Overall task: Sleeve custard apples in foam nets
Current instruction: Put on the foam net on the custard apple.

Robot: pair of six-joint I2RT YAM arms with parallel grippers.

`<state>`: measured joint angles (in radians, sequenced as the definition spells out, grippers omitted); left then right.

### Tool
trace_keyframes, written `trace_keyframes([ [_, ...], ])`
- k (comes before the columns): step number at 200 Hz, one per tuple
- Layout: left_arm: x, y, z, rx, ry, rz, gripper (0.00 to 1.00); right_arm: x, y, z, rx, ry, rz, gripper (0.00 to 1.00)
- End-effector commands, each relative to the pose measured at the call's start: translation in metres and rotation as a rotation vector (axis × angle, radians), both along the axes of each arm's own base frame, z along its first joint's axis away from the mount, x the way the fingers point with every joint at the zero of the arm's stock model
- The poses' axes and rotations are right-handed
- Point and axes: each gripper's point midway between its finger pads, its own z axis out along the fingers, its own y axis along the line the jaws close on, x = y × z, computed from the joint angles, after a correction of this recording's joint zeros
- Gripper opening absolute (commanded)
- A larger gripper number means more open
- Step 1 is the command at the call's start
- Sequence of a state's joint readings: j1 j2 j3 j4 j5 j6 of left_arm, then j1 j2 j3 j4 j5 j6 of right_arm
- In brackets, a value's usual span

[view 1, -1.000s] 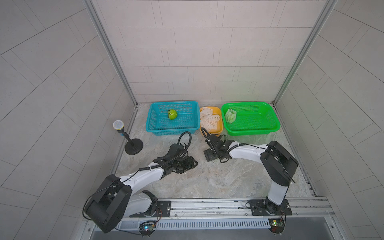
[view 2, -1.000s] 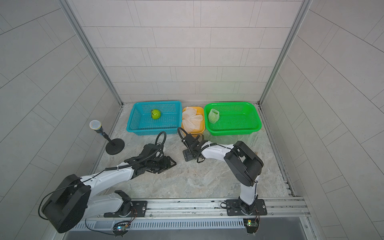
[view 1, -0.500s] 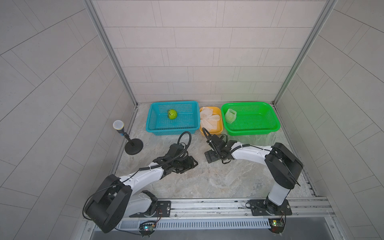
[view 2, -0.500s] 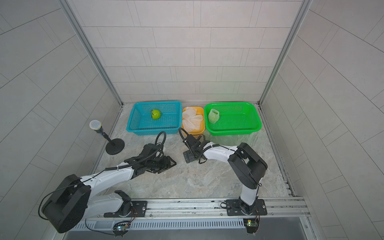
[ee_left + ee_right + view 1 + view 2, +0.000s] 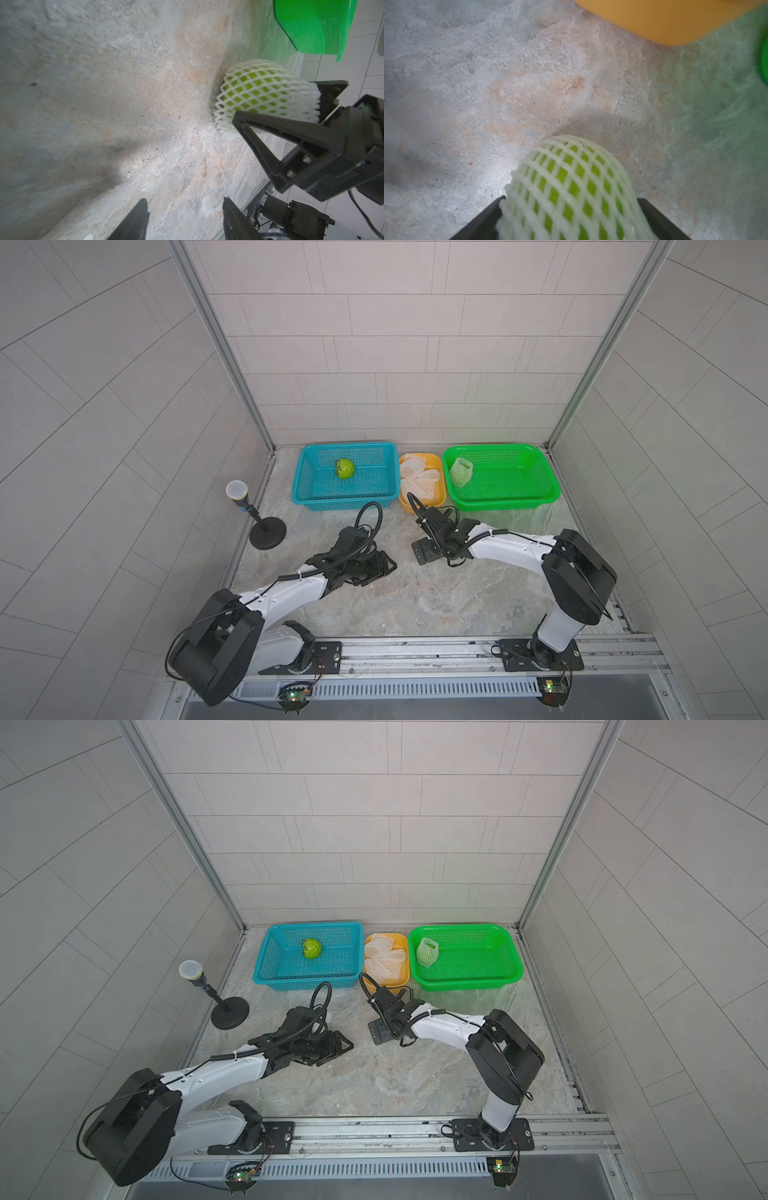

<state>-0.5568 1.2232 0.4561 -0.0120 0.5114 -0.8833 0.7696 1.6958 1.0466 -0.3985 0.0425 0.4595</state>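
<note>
Right now my right gripper point(image 5: 571, 198) has its two fingers point(image 5: 481, 222) spread wide on either side of a custard apple point(image 5: 562, 174) already wrapped in a white foam net point(image 5: 517, 187). The mesh touches both fingers, but I cannot tell whether they press it or merely flank it. The fruit points its rounded end out past my right fingertips and rests on the stone tabletop point(image 5: 488, 83). My left gripper point(image 5: 185, 200) is released, its fingers apart with only bare stone between them, and the netted fruit sits ahead of those fingertips, well clear of them. Just beyond my right fingertips stands the orange tub point(image 5: 675, 22) with the spare foam nets point(image 5: 417, 479) heaped in it. Farther out past my left fingers, the blue basket point(image 5: 332, 499) holds one bare custard apple point(image 5: 345, 468). Off beyond my right fingers, the green basket point(image 5: 507, 502) holds another sleeved custard apple point(image 5: 461, 470) standing near its corner. A small microphone point(image 5: 237, 490) on a black stand is well off to the outer side of my left fingers.
</note>
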Motion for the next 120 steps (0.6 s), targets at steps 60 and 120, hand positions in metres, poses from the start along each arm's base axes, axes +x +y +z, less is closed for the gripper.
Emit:
trace_keyframes([
  [60, 0.001, 0.000, -0.001, -0.006, 0.001, 0.003, 0.61, -0.009, -0.002, -0.010, -0.020, 0.040, 0.021, 0.90],
  [120, 0.002, 0.000, 0.001, -0.005, -0.005, 0.003, 0.61, -0.015, -0.003, -0.035, -0.072, 0.079, 0.040, 0.88],
])
